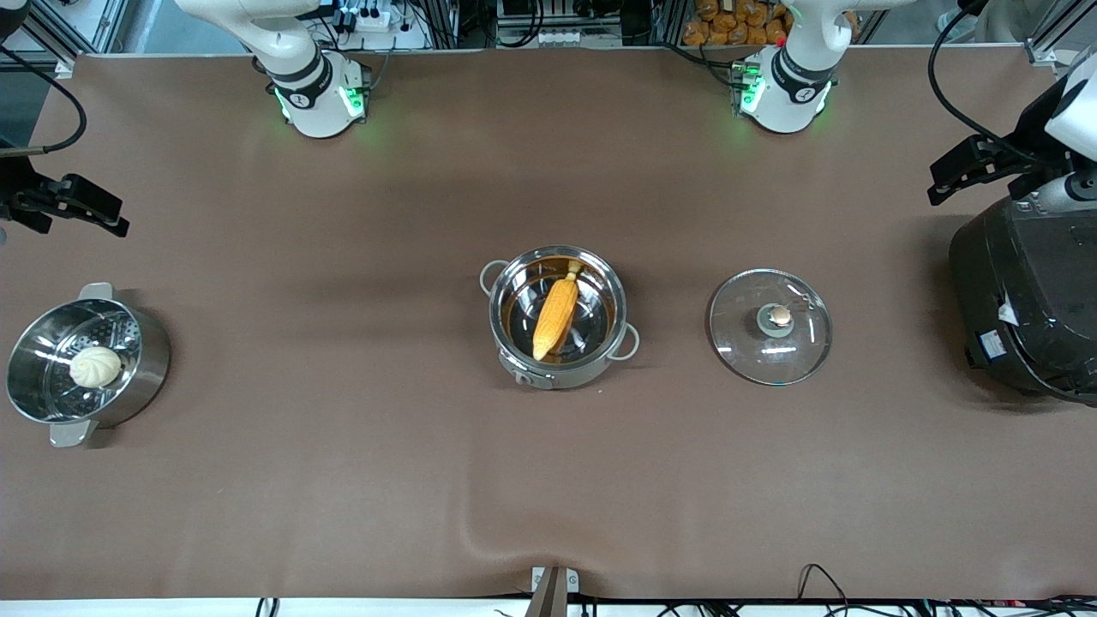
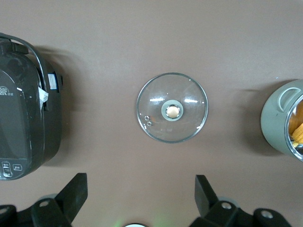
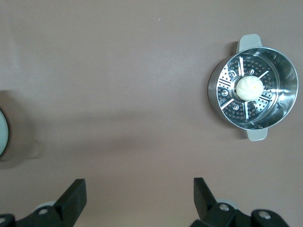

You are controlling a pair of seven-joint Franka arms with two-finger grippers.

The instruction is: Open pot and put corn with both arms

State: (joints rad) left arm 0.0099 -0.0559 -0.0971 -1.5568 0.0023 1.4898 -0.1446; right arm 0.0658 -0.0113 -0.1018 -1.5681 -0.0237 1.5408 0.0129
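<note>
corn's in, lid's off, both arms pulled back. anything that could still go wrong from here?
1. The glass lid lies flat on the table beside the pot, toward the left arm's end. An arm sweeping low there could knock or chip it.
2. The corn leans with its stalk tip near the pot's rim; a nudge may shift it.
Left gripper and right gripper hang open, holding nothing.

Corn in the open pot.
The corn [image 1: 555,318] lies inside the pot [image 1: 516,360]; its glass lid [image 1: 770,326] rests on the table beside it.
</note>
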